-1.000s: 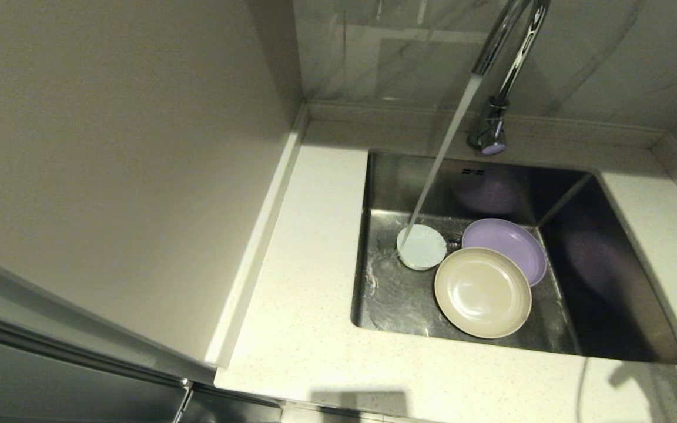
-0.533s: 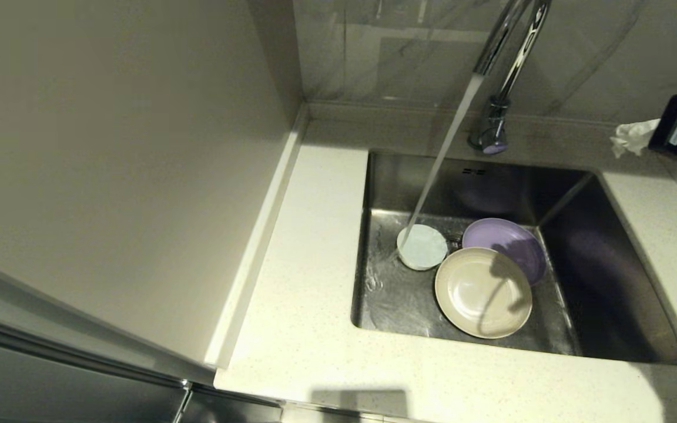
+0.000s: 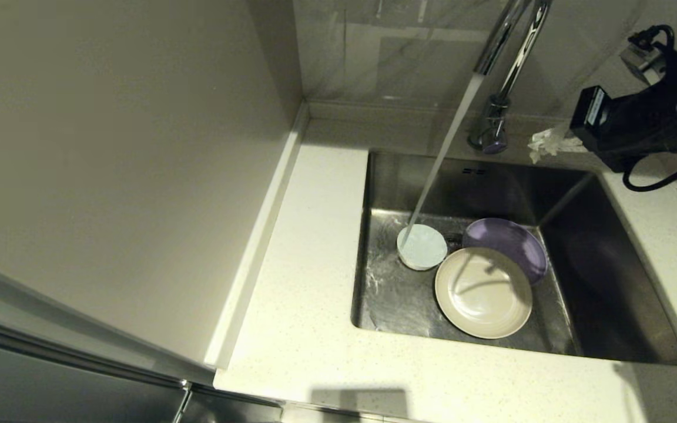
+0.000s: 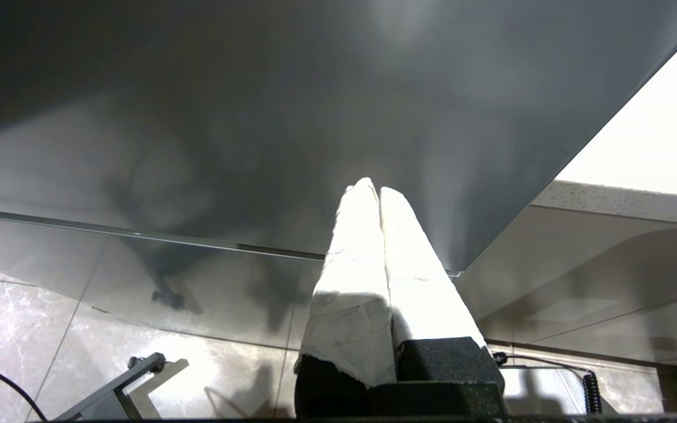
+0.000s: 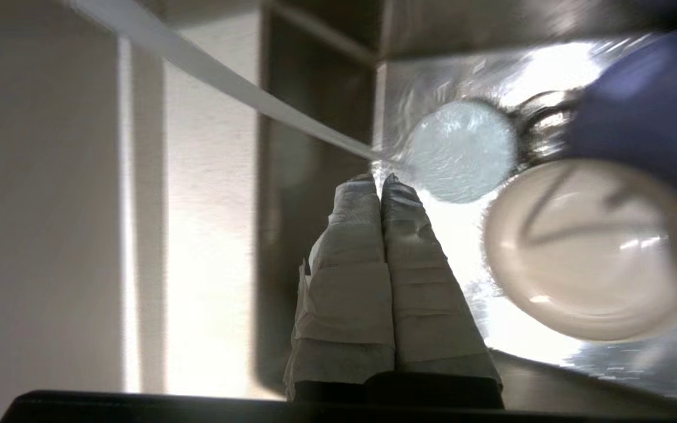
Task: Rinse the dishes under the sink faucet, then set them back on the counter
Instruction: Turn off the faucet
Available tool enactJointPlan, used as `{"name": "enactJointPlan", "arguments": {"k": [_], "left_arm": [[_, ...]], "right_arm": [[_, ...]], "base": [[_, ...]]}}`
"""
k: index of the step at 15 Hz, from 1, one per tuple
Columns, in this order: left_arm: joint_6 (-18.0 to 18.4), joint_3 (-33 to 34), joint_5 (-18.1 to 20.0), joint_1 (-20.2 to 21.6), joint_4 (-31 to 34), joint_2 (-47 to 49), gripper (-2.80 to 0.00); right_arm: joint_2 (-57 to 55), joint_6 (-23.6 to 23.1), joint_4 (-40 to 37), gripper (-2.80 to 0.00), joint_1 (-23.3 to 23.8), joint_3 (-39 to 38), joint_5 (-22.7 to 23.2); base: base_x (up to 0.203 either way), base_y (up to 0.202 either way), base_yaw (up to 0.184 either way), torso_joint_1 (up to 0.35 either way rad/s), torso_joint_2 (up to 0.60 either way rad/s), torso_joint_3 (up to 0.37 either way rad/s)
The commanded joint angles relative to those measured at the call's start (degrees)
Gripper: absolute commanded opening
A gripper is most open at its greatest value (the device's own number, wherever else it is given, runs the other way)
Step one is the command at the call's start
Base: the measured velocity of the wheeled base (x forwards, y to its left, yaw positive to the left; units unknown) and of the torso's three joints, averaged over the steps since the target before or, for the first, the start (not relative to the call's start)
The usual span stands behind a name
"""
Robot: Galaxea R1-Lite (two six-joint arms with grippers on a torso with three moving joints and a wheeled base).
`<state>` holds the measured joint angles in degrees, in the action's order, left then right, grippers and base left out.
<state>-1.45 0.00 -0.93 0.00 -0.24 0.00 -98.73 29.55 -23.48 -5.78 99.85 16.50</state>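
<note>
Down on the steel floor of the sink (image 3: 609, 282): all three dishes, grouped near the round drain (image 3: 453, 239). Small white bowl (image 3: 422, 247) nearest the left wall, sitting right where the water stream (image 3: 441, 158) from the faucet (image 3: 494, 126) lands. Beige plate (image 3: 483, 292) just beside the bowl, toward the front rim, face up, crossed by thin shadows. Purple plate (image 3: 518, 241) behind the beige one, partly tucked under its edge, in shade. Right half of the basin bare.

Up and to the right of the dishes, above the back right corner of the sink: right pincer (image 3: 535, 151), just right of the faucet's base, well apart from every dish and touching none. White-wrapped fingers pressed flat together, nothing between them. Black wrist body and a looping cable (image 3: 656, 176) trailing off behind it toward the right edge. Seen from the right wrist: same closed fingertips (image 5: 378, 179) pointing down toward the sink's left side, with the white bowl (image 5: 462, 150) just past them, the beige plate (image 5: 594, 249) off to one side and the purple plate (image 5: 656, 94) beyond, blurred.

Around the sink: off-white speckled desk (image 3: 309, 264), with a raised back edge under a marbled wall.

Below desk level, out of the head view: left pincer (image 4: 374, 187), parked, wrapped fingers likewise closed tight on nothing, facing a dark panel above a tiled floor.
</note>
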Motion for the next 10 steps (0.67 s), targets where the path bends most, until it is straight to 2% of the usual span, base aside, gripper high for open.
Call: {"name": "enactJointPlan", "arguments": {"k": [1,4,10], "left_arm": [[0.0,0.0,0.0,0.0,0.0,-0.2,-2.80],[0.0,0.0,0.0,0.0,0.0,-0.2,-2.80],[0.0,0.0,0.0,0.0,0.0,-0.2,-2.80]], "right_arm": [[-9.5,2.0,-2.9,-2.80,0.0,8.7,1.7],[-14.9,3.1,-3.6,-2.80,0.3,13.3,2.4],[-19.2,1.3,7.8,-2.80,3.0,13.7,2.4]], "base": [[0.000,0.000,0.000,0.000,0.00,0.000],[0.000,0.000,0.000,0.000,0.00,0.000],[0.000,0.000,0.000,0.000,0.00,0.000]]}}
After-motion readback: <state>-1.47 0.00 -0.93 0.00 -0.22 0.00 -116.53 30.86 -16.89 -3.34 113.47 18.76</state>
